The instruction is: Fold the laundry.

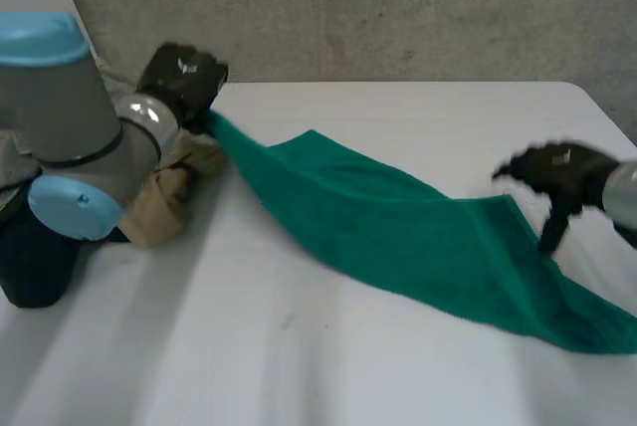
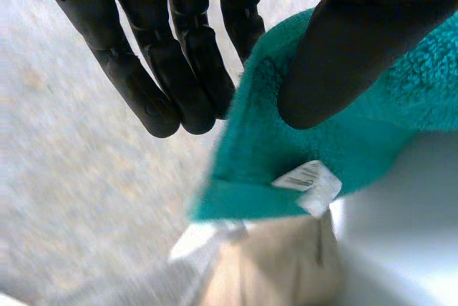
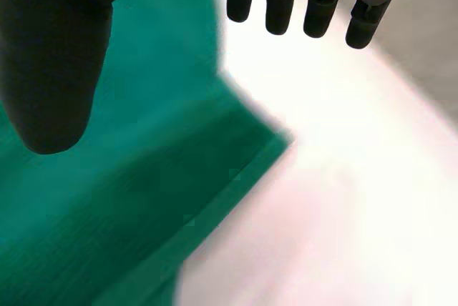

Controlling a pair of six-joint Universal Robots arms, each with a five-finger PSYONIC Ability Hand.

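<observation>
A green towel (image 1: 418, 237) stretches in a long band across the white table (image 1: 299, 346), from the back left toward the front right. My left hand (image 1: 184, 76) holds its far left corner lifted off the table. In the left wrist view the thumb presses that corner of the towel (image 2: 257, 156), the one with a white label (image 2: 309, 183), against the straight fingers (image 2: 179, 70). My right hand (image 1: 557, 169) hovers over the towel's right end. Its thumb (image 3: 50, 70) and fingers are spread apart above the towel (image 3: 107, 199), with nothing between them.
A crumpled beige cloth (image 1: 169, 192) lies beside my left arm, just under the lifted corner, and also appears in the left wrist view (image 2: 279, 263). A grey wall stands behind the table's back edge. The table's right corner is near my right hand.
</observation>
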